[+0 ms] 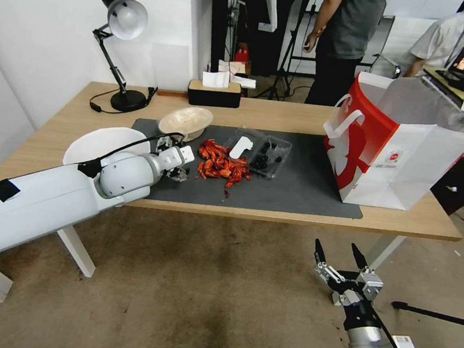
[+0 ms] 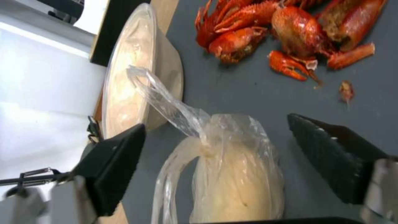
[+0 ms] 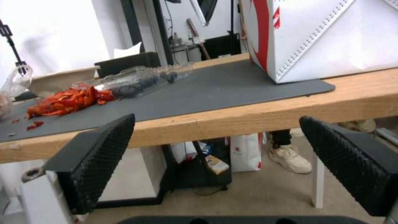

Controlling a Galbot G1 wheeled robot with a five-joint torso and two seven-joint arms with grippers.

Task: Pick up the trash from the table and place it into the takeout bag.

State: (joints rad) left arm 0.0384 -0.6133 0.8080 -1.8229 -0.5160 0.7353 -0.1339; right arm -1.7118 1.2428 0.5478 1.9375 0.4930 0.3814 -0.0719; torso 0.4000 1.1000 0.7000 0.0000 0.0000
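The trash lies on the dark mat (image 1: 296, 188) of the table (image 1: 281, 116): a pile of red crayfish shells (image 1: 222, 165), a clear plastic tray with dark berries (image 1: 264, 155) and a shallow beige bowl (image 1: 186, 121). My left gripper (image 1: 178, 175) hangs low over the mat's left end. In the left wrist view it (image 2: 215, 123) is open, straddling a knotted clear plastic bag of beige food (image 2: 236, 177), with the bowl (image 2: 141, 71) and shells (image 2: 290, 31) beyond. The takeout bag (image 1: 394, 140) stands open at the table's right. My right gripper (image 1: 337, 245) is open below the table's front edge.
A white plate (image 1: 103, 142) lies under my left forearm. A black desk lamp (image 1: 121, 48) and a tissue box (image 1: 214, 91) stand along the table's far edge. The right wrist view looks at the table's wooden front edge (image 3: 232, 119) and the bag's white side (image 3: 327, 37).
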